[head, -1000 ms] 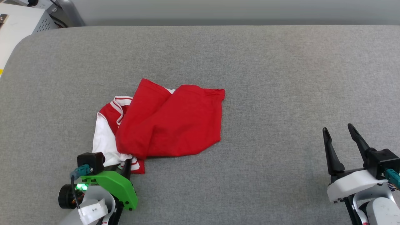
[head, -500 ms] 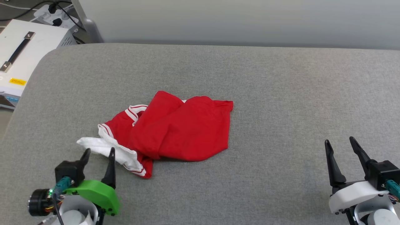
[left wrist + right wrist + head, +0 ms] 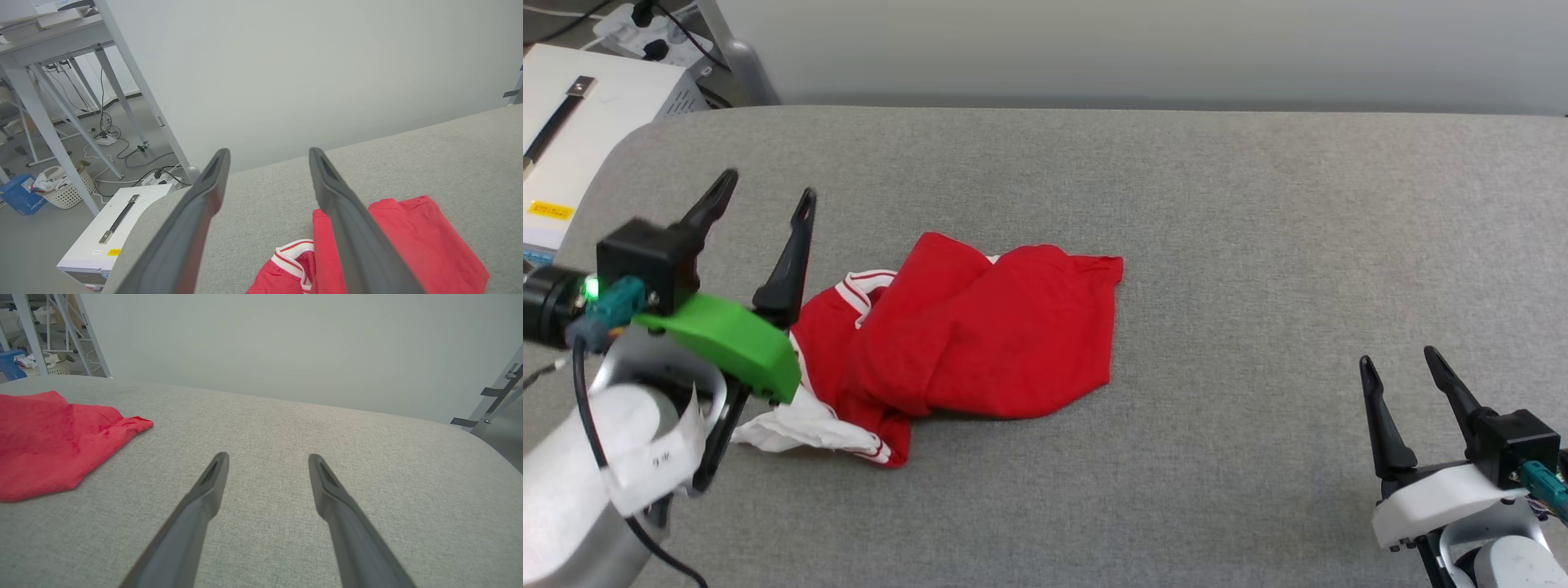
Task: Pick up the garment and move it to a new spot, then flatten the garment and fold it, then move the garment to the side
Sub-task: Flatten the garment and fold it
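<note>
**A:** Where is the garment?

**B:** The garment [image 3: 988,335] lies crumpled on the grey counter [image 3: 1217,204], left of the middle. The red body is on top, the striped collar is at its left, and a white sleeve [image 3: 796,429] spills out at the near left.

**A:** And the hands?

**B:** The left hand [image 3: 767,184] hangs above the counter's left part, fingers spread wide with nothing between them. In the head view its green bracket [image 3: 727,343] covers part of the sleeve. The right hand [image 3: 1397,355] is at the near right, well apart from the garment, and is just as wide and empty.

**A:** What do the wrist views add?

**B:** The left wrist view looks past the counter's edge to the floor. There it shows a white case [image 3: 118,220] with a dark handle, a woven basket [image 3: 61,192], a blue box [image 3: 18,199] and cables. The right wrist view catches the garment's hemmed corner at its left.

**A:** Any writing?

**B:** None that I can read. The case has a yellow label [image 3: 113,252], the left forearm carries a paper tag [image 3: 658,461] (scribbled marks), and the blue box has print, but all are too small.
</note>
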{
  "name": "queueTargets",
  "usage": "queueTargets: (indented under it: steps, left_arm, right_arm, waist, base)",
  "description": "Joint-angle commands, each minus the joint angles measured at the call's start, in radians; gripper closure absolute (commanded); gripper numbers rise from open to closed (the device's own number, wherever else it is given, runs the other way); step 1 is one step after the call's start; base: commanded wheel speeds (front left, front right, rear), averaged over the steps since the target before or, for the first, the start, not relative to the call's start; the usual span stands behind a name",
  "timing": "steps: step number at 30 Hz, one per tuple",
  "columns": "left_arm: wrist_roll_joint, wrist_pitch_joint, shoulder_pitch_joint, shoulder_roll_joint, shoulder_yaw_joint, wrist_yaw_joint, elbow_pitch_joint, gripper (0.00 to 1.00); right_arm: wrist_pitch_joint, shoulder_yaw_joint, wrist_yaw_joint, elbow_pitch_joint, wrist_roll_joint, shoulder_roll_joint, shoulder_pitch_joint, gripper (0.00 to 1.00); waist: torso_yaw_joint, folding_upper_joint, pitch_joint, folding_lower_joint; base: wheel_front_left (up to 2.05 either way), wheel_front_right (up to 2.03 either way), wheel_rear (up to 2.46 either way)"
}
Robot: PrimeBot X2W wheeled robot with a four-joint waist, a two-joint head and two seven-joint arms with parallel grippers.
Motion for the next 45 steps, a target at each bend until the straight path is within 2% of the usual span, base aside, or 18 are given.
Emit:
queueTargets:
  steps: [1, 6, 9, 10, 13, 18, 25, 30, 31, 32, 36, 41, 45]
  left_arm:
    - [-0.009, 0.030, -0.054, -0.009, -0.011, -0.034, 0.002, 0.00]
    - [-0.053, 0.220, -0.239, -0.054, -0.100, -0.204, 0.057, 0.00]
    - [-0.082, 0.366, -0.307, -0.084, -0.175, -0.285, 0.100, 0.00]
    - [-0.107, 0.505, -0.361, -0.118, -0.247, -0.339, 0.142, 0.00]
    - [-0.126, 0.612, -0.398, -0.136, -0.306, -0.366, 0.185, 0.00]
    - [-0.135, 0.696, -0.432, -0.151, -0.386, -0.387, 0.273, 0.00]
    - [-0.148, 0.727, -0.419, -0.167, -0.500, -0.394, 0.391, 0.00]
    - [-0.176, 0.731, -0.391, -0.176, -0.619, -0.395, 0.439, 0.00]
    - [-0.172, 0.724, -0.392, -0.175, -0.635, -0.395, 0.447, 0.61]
    - [-0.170, 0.714, -0.393, -0.176, -0.646, -0.395, 0.452, 0.99]
    - [-0.146, 0.600, -0.435, -0.180, -0.651, -0.395, 0.470, 1.00]
    - [-0.112, 0.412, -0.526, -0.191, -0.586, -0.395, 0.472, 1.00]
    - [-0.083, 0.312, -0.594, -0.214, -0.540, -0.390, 0.453, 1.00]
  right_arm:
    - [-0.009, 0.004, -0.001, -0.003, 0.001, -0.006, -0.021, 0.00]
    - [-0.009, 0.018, -0.001, -0.002, -0.002, -0.011, -0.053, 0.00]
    - [-0.009, 0.023, -0.001, -0.003, -0.004, -0.013, -0.068, 0.00]
    - [-0.009, 0.028, -0.001, -0.007, -0.006, -0.012, -0.086, 0.00]
    - [-0.009, 0.032, -0.001, -0.011, -0.009, -0.010, -0.101, 0.00]
    - [-0.009, 0.038, -0.001, -0.013, -0.009, -0.013, -0.130, 0.00]
    - [-0.009, 0.042, -0.001, -0.012, -0.012, -0.014, -0.158, 0.00]
    - [-0.009, 0.046, -0.001, -0.007, -0.012, -0.015, -0.169, 0.00]
    - [-0.009, 0.044, -0.001, -0.006, -0.011, -0.015, -0.169, 0.00]
    - [-0.009, 0.042, -0.001, -0.005, -0.012, -0.015, -0.169, 0.00]
    - [-0.009, 0.024, -0.001, -0.007, -0.012, -0.018, -0.164, 0.00]
    - [-0.009, 0.007, -0.001, -0.014, -0.013, -0.016, -0.151, 0.00]
    - [-0.009, 0.000, -0.001, -0.018, -0.013, -0.017, -0.142, 0.00]
  waist:
    - [-0.017, 0.0000, 0.018, 0.0000]
    - [-0.044, 0.0000, 0.047, 0.0000]
    - [-0.057, 0.0000, 0.063, 0.0000]
    - [-0.071, 0.0000, 0.085, 0.0000]
    - [-0.083, 0.0000, 0.111, 0.0000]
    - [-0.104, 0.0000, 0.159, 0.0000]
    - [-0.123, 0.0000, 0.211, 0.0000]
    - [-0.130, 0.0000, 0.223, 0.0000]
    - [-0.130, 0.0000, 0.223, 0.0000]
    - [-0.129, 0.0000, 0.221, 0.0000]
    - [-0.122, 0.0000, 0.203, 0.0000]
    - [-0.120, 0.0000, 0.165, 0.0000]
    - [-0.122, 0.0000, 0.147, 0.0000]
  base:
    - [0.00, 0.00, 0.00]
    - [0.00, 0.00, 0.00]
    - [0.00, 0.00, 0.00]
    - [0.00, 0.00, 0.00]
    - [0.00, 0.00, 0.00]
    - [0.00, 0.00, 0.00]
    - [0.00, 0.00, 0.00]
    - [0.00, 0.00, 0.00]
    - [0.00, 0.00, 0.00]
    - [0.00, 0.00, 0.00]
    - [0.00, 0.00, 0.00]
    - [0.00, 0.00, 0.00]
    - [0.00, 0.00, 0.00]
